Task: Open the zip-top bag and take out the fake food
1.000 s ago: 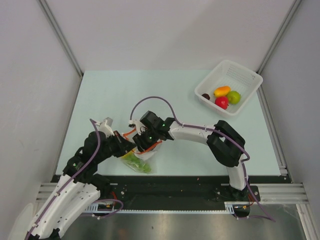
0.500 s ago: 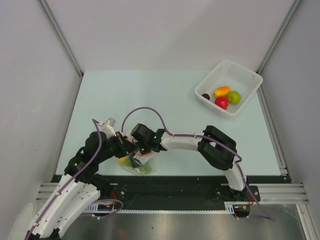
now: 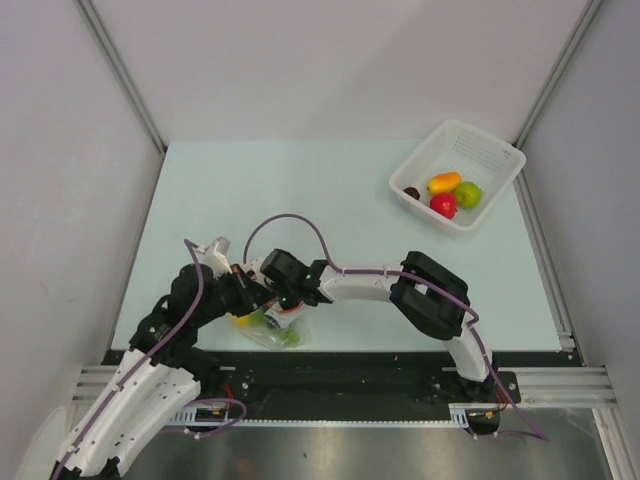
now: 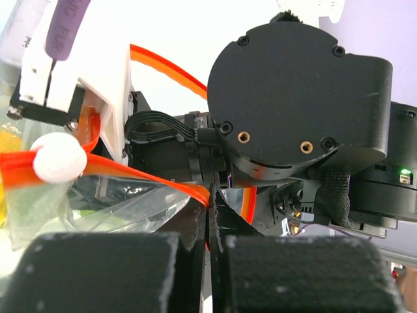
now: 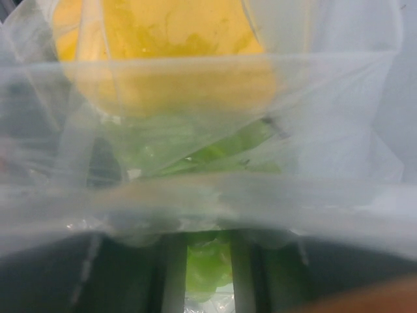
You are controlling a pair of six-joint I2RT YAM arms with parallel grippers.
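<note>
My left pincer (image 4: 208,207) grips the zip-top bag (image 4: 124,212) at its orange edge; my right pincer (image 3: 284,302) (smothered in blurry plastic) I cannot tell, only yellow fruit (image 5: 163,65) and green grapes (image 5: 207,264) show

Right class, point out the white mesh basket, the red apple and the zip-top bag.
white mesh basket (image 3: 490,141), top external view, far rim.
red apple (image 3: 443,205), top external view, its top.
zip-top bag (image 4: 143,177), left wrist view, orange zip strip.

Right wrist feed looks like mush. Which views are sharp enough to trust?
Right wrist: zip-top bag pressed close, all blurred; only yellow fruit and green grapes read as colour. Left wrist: zip strip sharp, foreground soft. Top external: even light, sharp.
</note>
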